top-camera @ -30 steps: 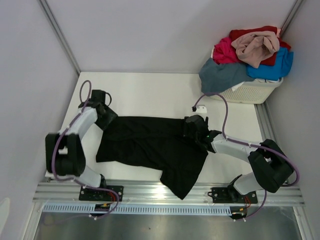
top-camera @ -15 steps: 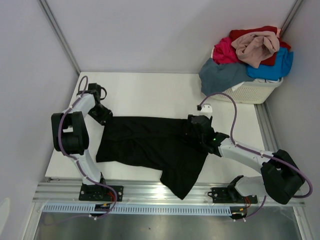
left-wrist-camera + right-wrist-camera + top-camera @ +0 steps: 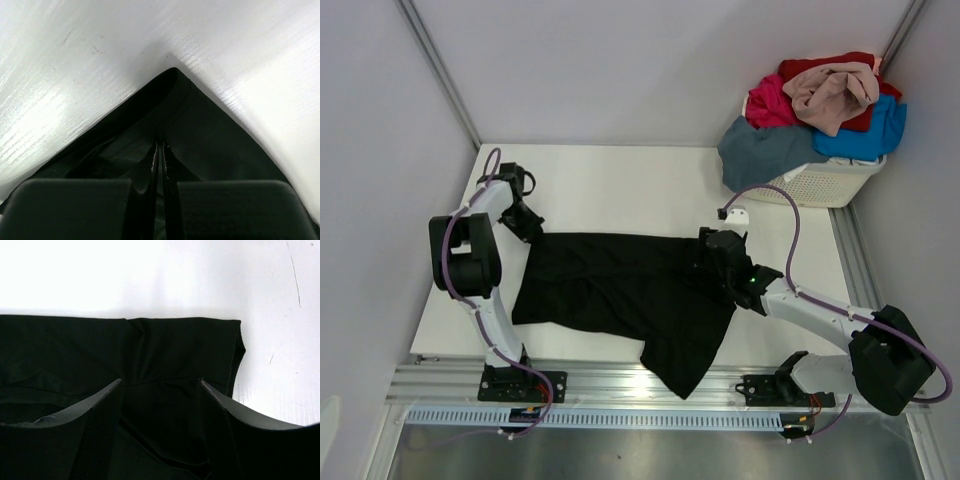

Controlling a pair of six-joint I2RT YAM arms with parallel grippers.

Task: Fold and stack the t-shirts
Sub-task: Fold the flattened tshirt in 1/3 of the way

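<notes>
L arm (image 3: 470, 268) rose from its base at the near edge of the tabletop (image 3: 620, 185). Its elbow was folded high by the left edge, forearm reaching twd the far-left corner, wrist bent back down & inward. L gripper (image 3: 532, 233) (image 3: 159, 146) pointed down at the surface, jaws pressed together w/ only a hairline slit, pinching a corner of the black t-shirt (image 3: 200, 125). R arm (image 3: 815, 308) lay low, stretched diag. from the near-right corner twd mid-tabletop. R gripper (image 3: 704, 264) (image 3: 161, 381) was tilted down w/ jaws wide apart, fingers (image 3: 100, 430) hovering above cloth, not clamped.
</notes>
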